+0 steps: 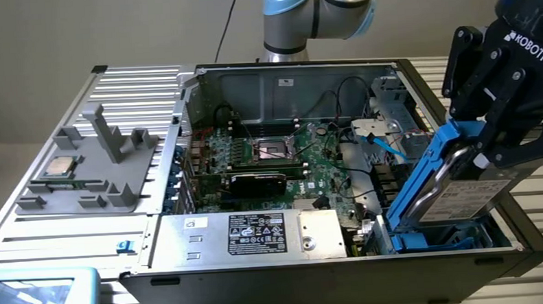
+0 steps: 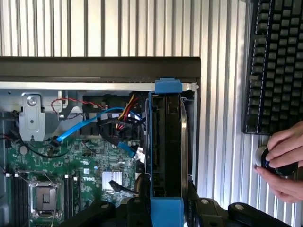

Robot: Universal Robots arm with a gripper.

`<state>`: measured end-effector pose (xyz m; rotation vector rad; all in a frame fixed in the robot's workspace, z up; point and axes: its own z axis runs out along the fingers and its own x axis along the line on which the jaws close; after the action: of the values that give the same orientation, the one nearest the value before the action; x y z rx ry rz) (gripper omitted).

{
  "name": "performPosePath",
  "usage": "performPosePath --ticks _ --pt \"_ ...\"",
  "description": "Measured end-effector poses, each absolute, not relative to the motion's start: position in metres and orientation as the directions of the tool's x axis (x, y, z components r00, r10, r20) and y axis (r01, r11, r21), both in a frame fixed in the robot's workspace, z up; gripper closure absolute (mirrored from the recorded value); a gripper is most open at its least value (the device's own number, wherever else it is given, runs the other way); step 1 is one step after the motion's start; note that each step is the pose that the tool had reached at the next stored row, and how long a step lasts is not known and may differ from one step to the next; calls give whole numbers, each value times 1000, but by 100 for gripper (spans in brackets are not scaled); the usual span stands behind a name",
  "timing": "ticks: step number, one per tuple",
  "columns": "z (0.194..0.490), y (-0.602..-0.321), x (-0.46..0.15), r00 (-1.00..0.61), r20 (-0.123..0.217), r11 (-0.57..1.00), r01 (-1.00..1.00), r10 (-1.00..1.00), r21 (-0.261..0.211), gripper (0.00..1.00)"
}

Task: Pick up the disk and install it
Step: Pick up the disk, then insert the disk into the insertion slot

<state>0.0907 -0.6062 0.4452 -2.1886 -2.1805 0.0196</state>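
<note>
Ext. view: soft, even overhead light, fairly bright, no hard shadows. Ribbed metal surface (image 1: 36,231) has a pale sheen, esp. at ext. view's left. Inside of PC case (image 1: 278,90) is dimmer; motherboard (image 1: 281,158) sits in shade from the walls. Gripper (image 1: 478,160) reads near-black w/ little detail; disk (image 1: 466,198) label lit grey-white. Wrist view: much harsher contrast, ribs blown out almost to white w/ glare stripes, case rim black against them. Keyboard (image 2: 274,66) dark, hand (image 2: 284,161) well lit. Colour cast slightly cool.
</note>
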Motion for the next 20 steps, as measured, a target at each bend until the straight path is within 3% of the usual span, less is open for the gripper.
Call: performPosePath --ticks 20 --pt "436 -604 91 10 42 -8 999 999 -46 63"
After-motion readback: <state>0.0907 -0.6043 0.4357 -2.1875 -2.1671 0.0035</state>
